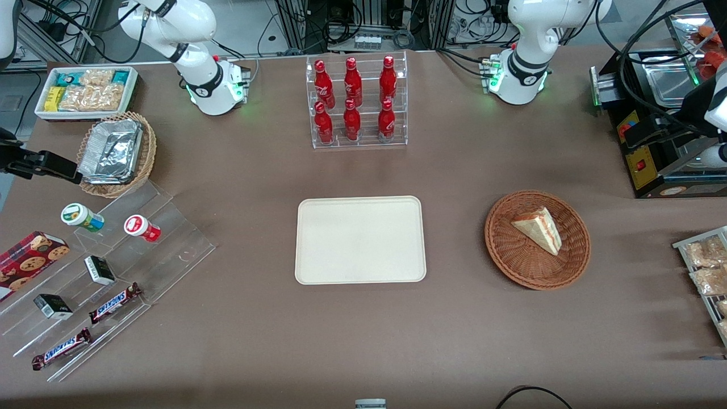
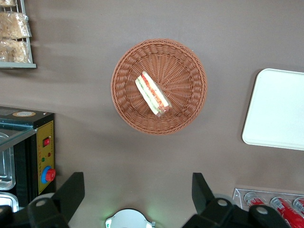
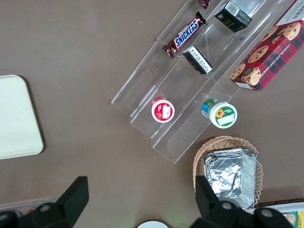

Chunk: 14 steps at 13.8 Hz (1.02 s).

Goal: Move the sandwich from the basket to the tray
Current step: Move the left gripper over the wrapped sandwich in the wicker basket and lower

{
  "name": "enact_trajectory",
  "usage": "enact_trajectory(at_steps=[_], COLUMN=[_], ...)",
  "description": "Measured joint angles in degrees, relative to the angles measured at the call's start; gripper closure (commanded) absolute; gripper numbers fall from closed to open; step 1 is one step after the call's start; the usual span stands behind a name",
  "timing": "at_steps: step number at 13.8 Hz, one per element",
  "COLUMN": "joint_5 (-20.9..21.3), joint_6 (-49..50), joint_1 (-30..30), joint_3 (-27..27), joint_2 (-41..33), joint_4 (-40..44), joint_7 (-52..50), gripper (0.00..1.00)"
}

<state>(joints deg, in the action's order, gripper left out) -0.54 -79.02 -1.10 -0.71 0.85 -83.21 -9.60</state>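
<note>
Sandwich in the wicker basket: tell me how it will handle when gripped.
The sandwich probably squashes easily: soft white bread, layered filling. It looks light and may shift against the sloping basket. The open claw hangs over the black machine; a gentle squeeze seems wise.

Table (image 1: pixel 238 341): brown cloth cover, full width. Clear acrylic rack (image 1: pixel 359 102) w/ red bottles, at table edge farthest from front cam. Above rack: grey floor, metal frames, cable bundles (image 1: pixel 483 23). Black machine (image 1: pixel 659 142) at working arm's end. Light even, soft shadows.

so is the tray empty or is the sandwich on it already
Empty. The tray is bare; the sandwich lies in the basket. The open gripper hangs over the black machine.
</note>
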Motion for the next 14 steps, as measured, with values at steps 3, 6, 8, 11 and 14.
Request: enact_trajectory(at_steps=[3,6,8,11,14], joint_5=[0.07,0.46,0.89,1.52,4.21], joint_6=[-0.05,-2.32,-7.29,-17.44,-26.63], joint_1=[0.00,0.02,0.03,-0.01,-0.10], joint_3=[0.00,0.07,0.18,0.13,-1.77], joint_2=[0.16,0.84,1.25,1.71,1.88], joint_4=[-0.03,-3.03,-8.53,-16.96,-24.07], joint_7=[0.02,-0.02,-0.67,-6.92,-18.40], gripper=[0.00,0.00,0.00,0.00,0.00])
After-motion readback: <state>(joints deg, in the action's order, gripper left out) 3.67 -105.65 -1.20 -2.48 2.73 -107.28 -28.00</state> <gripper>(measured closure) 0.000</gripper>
